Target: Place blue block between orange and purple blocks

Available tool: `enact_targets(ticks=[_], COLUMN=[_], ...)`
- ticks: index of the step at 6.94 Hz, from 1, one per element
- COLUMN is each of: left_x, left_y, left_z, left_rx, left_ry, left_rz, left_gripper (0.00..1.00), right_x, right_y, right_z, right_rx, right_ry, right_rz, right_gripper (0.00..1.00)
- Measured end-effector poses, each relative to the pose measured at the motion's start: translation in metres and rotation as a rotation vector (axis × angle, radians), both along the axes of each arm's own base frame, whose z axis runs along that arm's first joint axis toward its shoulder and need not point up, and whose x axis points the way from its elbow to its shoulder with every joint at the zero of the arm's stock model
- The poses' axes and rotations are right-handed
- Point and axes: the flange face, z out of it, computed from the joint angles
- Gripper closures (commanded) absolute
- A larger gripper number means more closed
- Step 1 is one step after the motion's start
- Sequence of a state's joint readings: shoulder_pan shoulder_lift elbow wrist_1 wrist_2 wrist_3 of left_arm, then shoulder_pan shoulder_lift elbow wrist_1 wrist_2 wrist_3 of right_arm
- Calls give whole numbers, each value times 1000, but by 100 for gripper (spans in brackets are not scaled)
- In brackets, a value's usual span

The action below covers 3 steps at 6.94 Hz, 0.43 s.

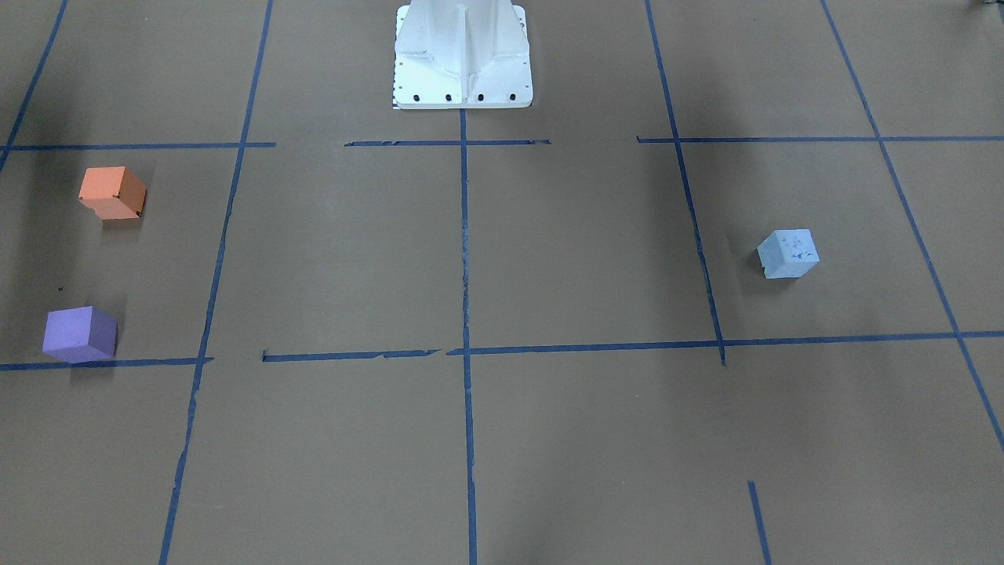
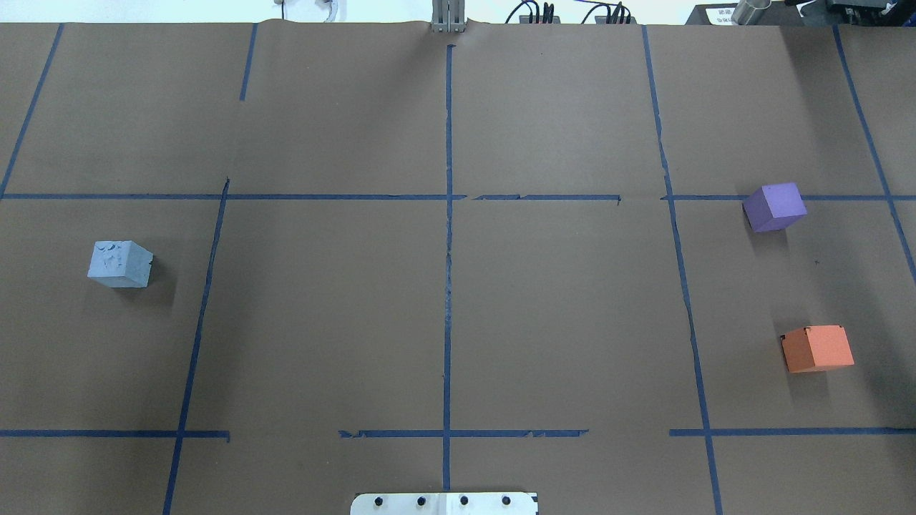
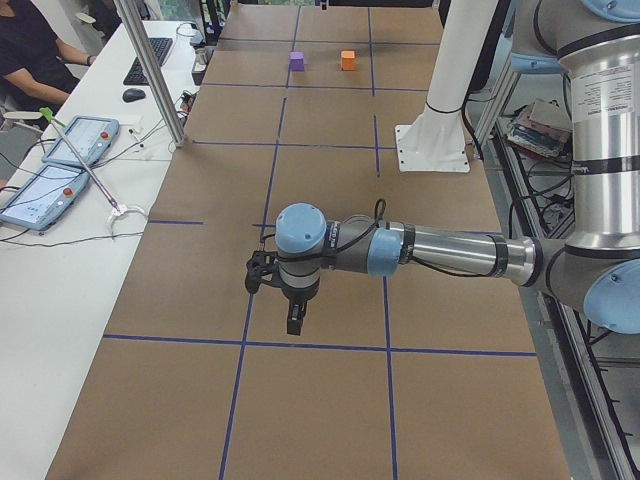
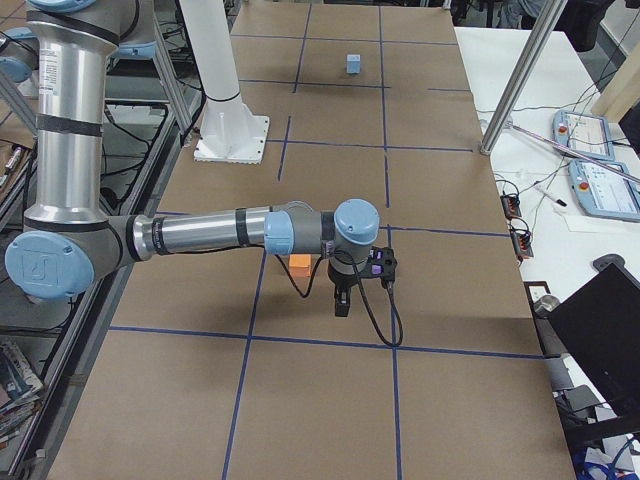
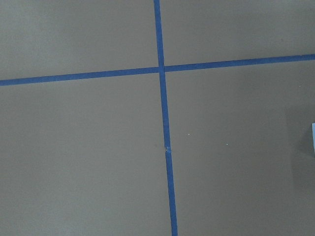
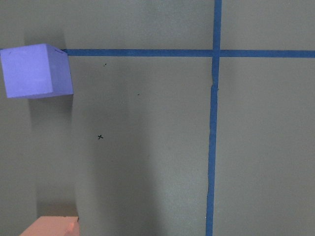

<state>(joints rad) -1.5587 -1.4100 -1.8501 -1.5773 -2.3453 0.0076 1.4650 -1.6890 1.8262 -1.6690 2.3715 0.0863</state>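
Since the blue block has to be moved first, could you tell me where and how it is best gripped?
Grip the blue block across two opposite upright side faces, coming straight down from above. It sits flat on the table with nothing close by, so all its sides are free. It seems slightly turned against the tape lines, so align the grip to its faces.

Seen from overhead, the lone block (image 2: 120, 265) is set on the table (image 2: 322, 322) at 9 o'clock. Well apart, near 3 o'clock, the far block (image 2: 774, 207) is placed, with the near block (image 2: 817, 349) between its 5 and 6 o'clock. The robot base (image 2: 444, 503) is fixed at 6 o'clock.
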Motion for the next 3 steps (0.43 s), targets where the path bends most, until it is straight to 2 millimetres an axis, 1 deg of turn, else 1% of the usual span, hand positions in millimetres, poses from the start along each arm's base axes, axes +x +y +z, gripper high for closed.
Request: enact_targets(ticks=[2,3], left_x=[7,14], left_y=[-2,-4], left_z=[-3,-5], left_rx=[13,12], left_ry=[1,7], left_rz=[16,26], left_gripper=[0,0], right_x=[0,0], right_y=[0,-1], right_z=[-1,-1], right_rx=[0,-2], right_ry=[0,1], right_rz=[3,5], right_gripper=[0,0])
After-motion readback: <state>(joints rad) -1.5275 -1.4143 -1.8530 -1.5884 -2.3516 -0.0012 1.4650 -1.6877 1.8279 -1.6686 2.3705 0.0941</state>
